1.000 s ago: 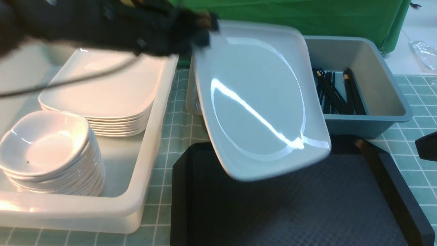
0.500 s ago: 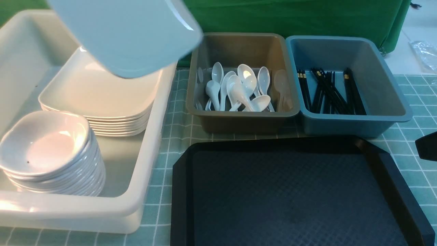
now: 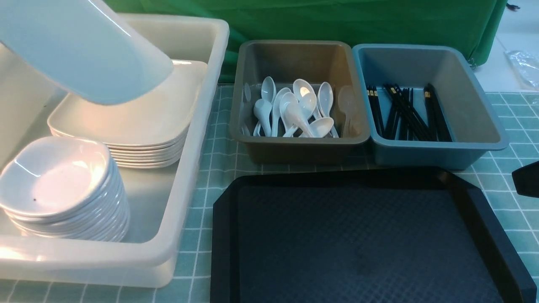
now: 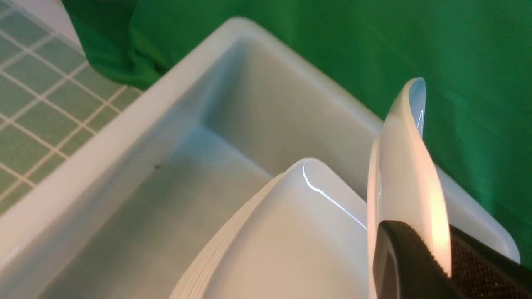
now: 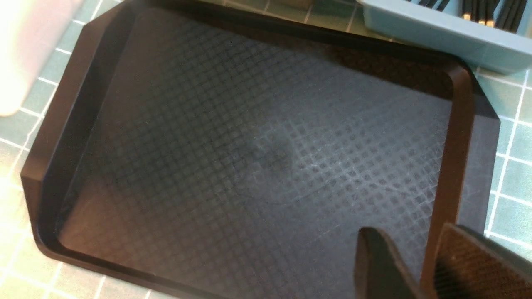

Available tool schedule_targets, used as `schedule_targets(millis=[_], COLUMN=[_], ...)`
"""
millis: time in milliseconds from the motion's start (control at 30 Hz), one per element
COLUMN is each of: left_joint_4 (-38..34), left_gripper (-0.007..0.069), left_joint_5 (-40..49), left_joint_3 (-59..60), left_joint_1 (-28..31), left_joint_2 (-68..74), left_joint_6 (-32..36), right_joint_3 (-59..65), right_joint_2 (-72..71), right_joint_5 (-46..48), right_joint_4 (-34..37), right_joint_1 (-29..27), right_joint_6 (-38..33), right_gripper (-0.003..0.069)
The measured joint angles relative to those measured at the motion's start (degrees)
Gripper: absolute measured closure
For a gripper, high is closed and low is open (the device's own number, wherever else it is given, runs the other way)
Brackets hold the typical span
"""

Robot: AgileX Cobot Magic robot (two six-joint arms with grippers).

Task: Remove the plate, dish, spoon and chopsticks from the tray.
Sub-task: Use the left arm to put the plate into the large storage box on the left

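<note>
Plate (image 3: pixel 84 50) held in the air, tilted, over the white tub (image 3: pixel 185 202), directly above the stack of large plates (image 3: pixel 139 122) inside it; whether they touch cannot be told. In the left wrist view the plate (image 4: pixel 405 166) appears edge-on, its rim pinched between the two black textured pads of the left gripper (image 4: pixel 419 253), jaws clamped on it. Stack of plates (image 4: pixel 291 232) lies just below.

Stack of small white dishes (image 3: pixel 59 185) sits in the near part of the tub, beside the plate stack.

Tray (image 3: pixel 362 244) on the checked green mat, near side, floor bare. Right wrist view confirms the same bare, diamond-textured floor (image 5: pixel 257 158).

Beyond the tray: grey-brown bin (image 3: pixel 294 147) holding white soup spoons (image 3: pixel 294 111); touching it on the right, blue-grey bin (image 3: pixel 438 151) holding black chopsticks (image 3: pixel 406 113).

Right gripper (image 5: pixel 419 265) hangs over the tray's rim on the right side, jaws a little apart, nothing between them. In the front view only a dark tip (image 3: pixel 526 179) shows at the right edge.
</note>
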Motion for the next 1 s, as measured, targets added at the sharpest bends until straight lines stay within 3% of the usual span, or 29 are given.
schedule_targets(millis=[200, 700, 1000], left_joint_4=[-7.5, -8.0, -3.4], left_gripper=[0.0595, 0.0589, 0.0403], left_joint_5=[-1.7, 2.3, 10.1], left_joint_3=[0.0, 0.0, -0.3], left_joint_1=[0.0, 0.0, 0.0], left_joint_2=[5.8, 12.9, 15.6], left_joint_6=[2.9, 4.4, 4.4], right_joint_3=[0.0, 0.0, 0.0], right_joint_2=[0.0, 1.2, 1.3], right_joint_5=[-0.7, -1.4, -1.4], right_joint_4=[0.0, -0.1, -0.1], right_joint_1=[0.0, 0.0, 0.0], right_joint_6=[0.0, 0.1, 0.5], right_gripper=[0.0418, 0.0418, 0.0418])
